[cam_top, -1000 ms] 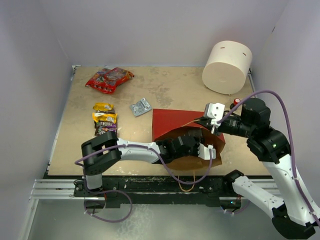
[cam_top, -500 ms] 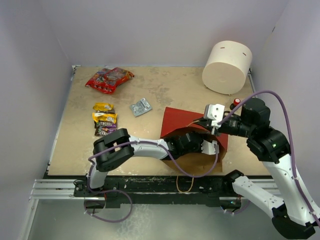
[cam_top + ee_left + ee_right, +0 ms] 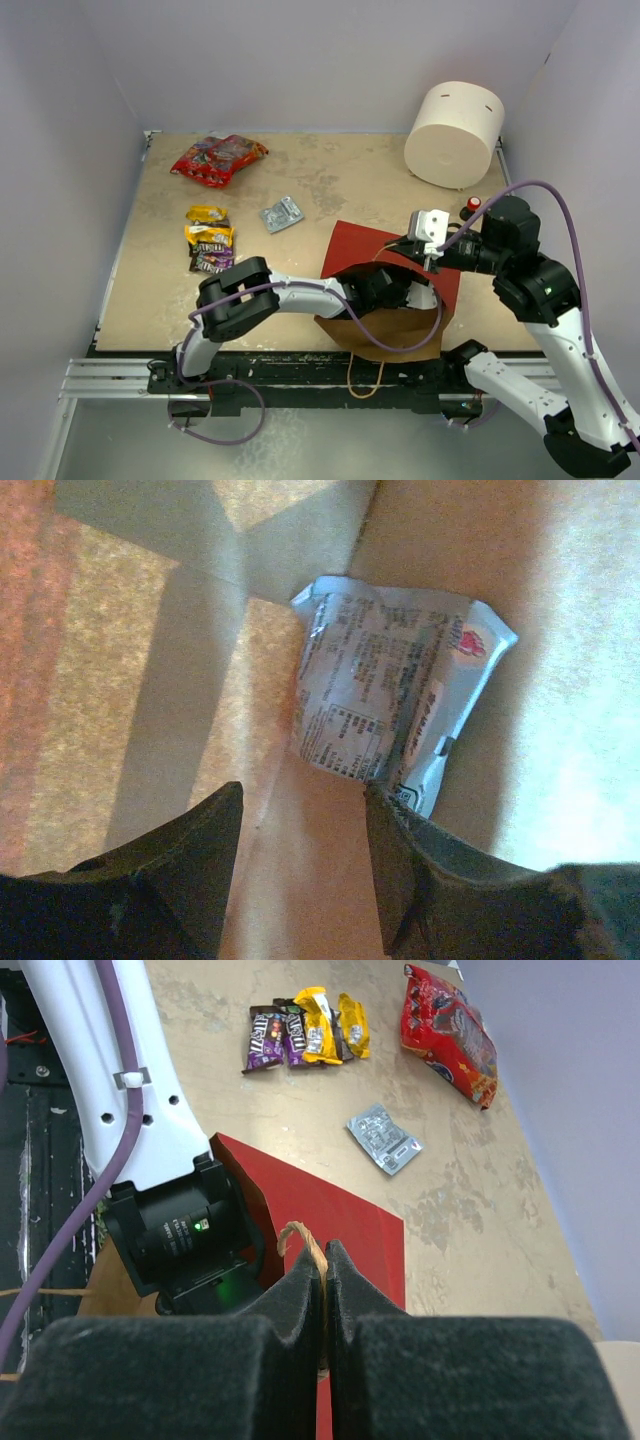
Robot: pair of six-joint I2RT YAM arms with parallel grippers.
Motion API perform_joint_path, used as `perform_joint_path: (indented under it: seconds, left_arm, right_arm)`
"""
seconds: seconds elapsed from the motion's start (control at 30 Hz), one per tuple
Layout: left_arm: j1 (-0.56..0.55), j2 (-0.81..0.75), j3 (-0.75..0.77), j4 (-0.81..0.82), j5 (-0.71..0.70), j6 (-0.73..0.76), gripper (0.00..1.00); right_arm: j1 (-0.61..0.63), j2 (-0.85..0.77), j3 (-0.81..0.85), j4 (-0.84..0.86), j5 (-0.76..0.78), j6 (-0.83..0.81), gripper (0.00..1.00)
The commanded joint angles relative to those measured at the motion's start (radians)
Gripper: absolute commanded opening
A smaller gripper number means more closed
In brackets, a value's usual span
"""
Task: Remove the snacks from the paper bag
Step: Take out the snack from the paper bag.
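Several snacks lie outside the bag on the tan tabletop (image 3: pixel 340 180). A larger red cartoon-printed bag (image 3: pixel 218 158) sits at the upper left of the overhead view. Below it, yellow wrappers (image 3: pixel 208 224) are stacked above a dark purple candy packet (image 3: pixel 210 261), the wrappers touching one another. A crinkled silver-grey packet (image 3: pixel 281 214) lies just right of them, on its own.

The large red-brown paper bag (image 3: pixel 355 245) lies on its side at the lower centre of that view. Its tan kraft inside faces the bottom edge, and a loop of string trails past the table's near edge.

The left arm reaches into the bag's mouth. In its wrist view the left gripper (image 3: pixel 303 800) has its two dark fingers spread apart, holding nothing. Just beyond them a crumpled pale blue-white printed packet (image 3: pixel 385 695) rests in a corner fold of the kraft lining.

The right gripper (image 3: pixel 323 1265) is pinched closed on the bag's thin string handle (image 3: pixel 296 1235) at the upper rim of the mouth.

A white cylinder (image 3: pixel 455 133) stands at the upper right, well apart from the bag.
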Motion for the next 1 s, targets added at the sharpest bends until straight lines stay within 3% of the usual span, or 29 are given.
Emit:
perform_joint_path:
  seconds: [0.0,0.13,0.4,0.87,0.97]
  left_arm:
    - [-0.018,-0.128,-0.037,-0.019,0.129,-0.071,0.57]
    - [-0.018,-0.176,-0.075,-0.043,0.222,-0.081,0.60]
    - [-0.029,-0.193,-0.062,-0.042,0.266,-0.079,0.63]
    - [-0.046,-0.036,0.065,-0.059,0.190,-0.137,0.66]
    - [-0.049,0.033,0.122,-0.067,0.112,-0.149,0.66]
  right_arm:
    - [0.000,0.007,0.032,0.039,-0.028,0.012,0.00]
    - [0.000,0.012,0.027,0.049,-0.038,0.016,0.00]
    - [0.000,0.018,0.037,0.041,-0.043,0.011,0.00]
    - [0.000,0.017,0.033,0.046,-0.063,0.017,0.00]
    - [0.000,0.016,0.033,0.051,-0.067,0.022,0.00]
